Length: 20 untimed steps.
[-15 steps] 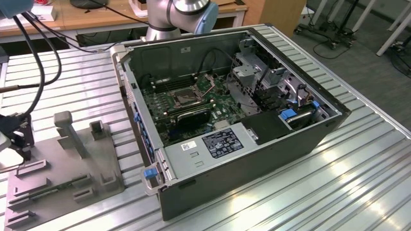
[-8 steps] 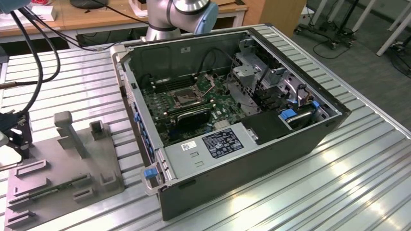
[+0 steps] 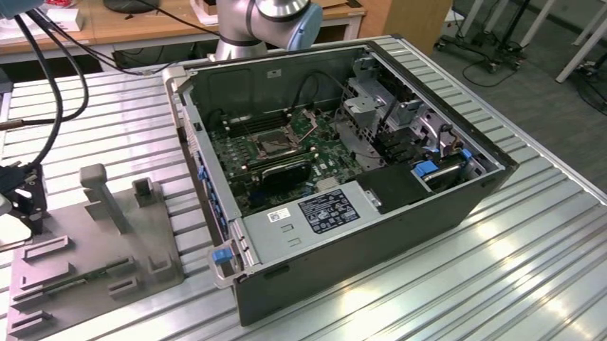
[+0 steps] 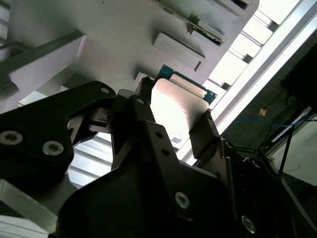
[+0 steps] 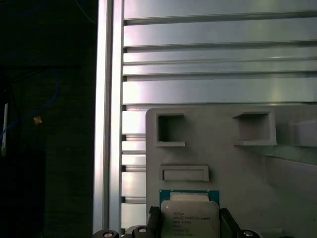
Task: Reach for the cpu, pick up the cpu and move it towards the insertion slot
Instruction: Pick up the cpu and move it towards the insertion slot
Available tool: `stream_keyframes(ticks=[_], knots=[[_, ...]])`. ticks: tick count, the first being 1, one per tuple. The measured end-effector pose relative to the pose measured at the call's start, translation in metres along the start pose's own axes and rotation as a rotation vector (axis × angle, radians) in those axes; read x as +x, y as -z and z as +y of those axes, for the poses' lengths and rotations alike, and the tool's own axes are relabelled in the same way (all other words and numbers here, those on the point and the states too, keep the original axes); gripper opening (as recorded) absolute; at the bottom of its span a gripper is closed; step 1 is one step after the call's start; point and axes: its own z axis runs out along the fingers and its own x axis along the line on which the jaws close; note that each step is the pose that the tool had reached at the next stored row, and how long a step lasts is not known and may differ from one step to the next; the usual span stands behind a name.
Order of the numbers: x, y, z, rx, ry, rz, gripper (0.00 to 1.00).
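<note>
The cpu (image 5: pixel 190 219) is a pale silvery square on a green board. It sits between my gripper's (image 5: pixel 190 225) two dark fingers (image 5: pixel 154 221), which press on its opposite edges just over the grey tray (image 5: pixel 213 144). In the second wrist view the cpu (image 4: pixel 179 104) shows the same way, held in the gripper (image 4: pixel 173 111) close to the tray (image 4: pixel 124 39). I cannot tell whether it is lifted off the tray. In the exterior view the gripper (image 3: pixel 21 195) hangs at the far left over the tray (image 3: pixel 95 270). The insertion slot (image 3: pixel 269 142) lies inside the open computer case.
The open computer case (image 3: pixel 379 234) stands in the middle of the ribbed metal table (image 3: pixel 531 270), right of the tray. Tall grey blocks (image 3: pixel 102 195) rise from the tray. Black cables (image 3: pixel 52 85) hang at the exterior view's left. The arm's base (image 3: pixel 249 32) stands behind the case.
</note>
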Motion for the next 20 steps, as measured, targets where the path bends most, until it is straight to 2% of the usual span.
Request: stream_keyframes(ticks=[12,20], knots=[[-0.0002,0.0127,0.0005,-0.0002,0.0,-0.0003,0.55],[-0.0002,0.0138,0.0006,-0.0002,0.0,-0.0003,0.55]])
